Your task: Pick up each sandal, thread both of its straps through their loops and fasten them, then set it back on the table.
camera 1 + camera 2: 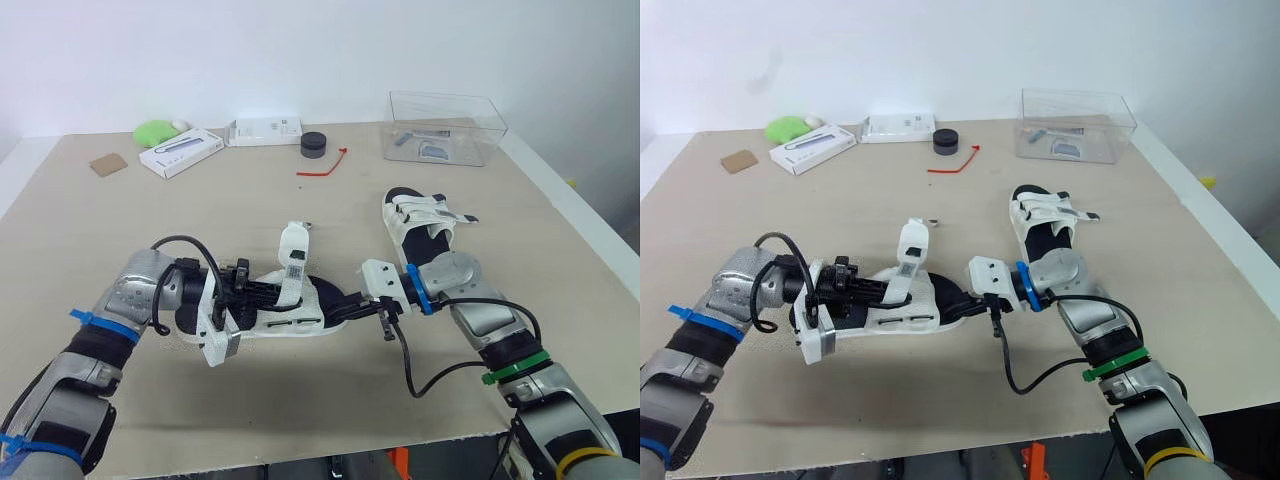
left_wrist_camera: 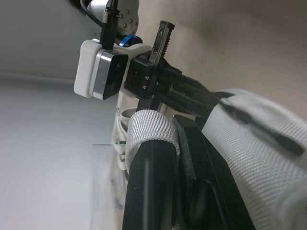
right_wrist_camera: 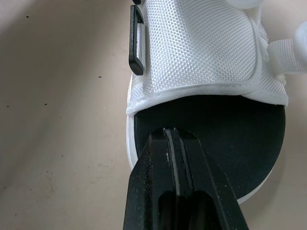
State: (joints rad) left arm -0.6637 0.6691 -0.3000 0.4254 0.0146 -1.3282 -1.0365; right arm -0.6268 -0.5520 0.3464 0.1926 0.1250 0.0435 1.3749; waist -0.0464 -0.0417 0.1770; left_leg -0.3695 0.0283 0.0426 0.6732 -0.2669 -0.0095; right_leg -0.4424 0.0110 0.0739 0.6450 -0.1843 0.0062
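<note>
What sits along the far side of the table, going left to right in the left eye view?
brown cardboard piece → white and blue box → flat white box → black round object → clear plastic container

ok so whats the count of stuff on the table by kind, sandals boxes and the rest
sandals: 2
white boxes: 2
clear container: 1
black round thing: 1
red tie: 1
cardboard scrap: 1
green lump: 1
total: 9, leaving out tiny bits and what lies inside the container
</note>
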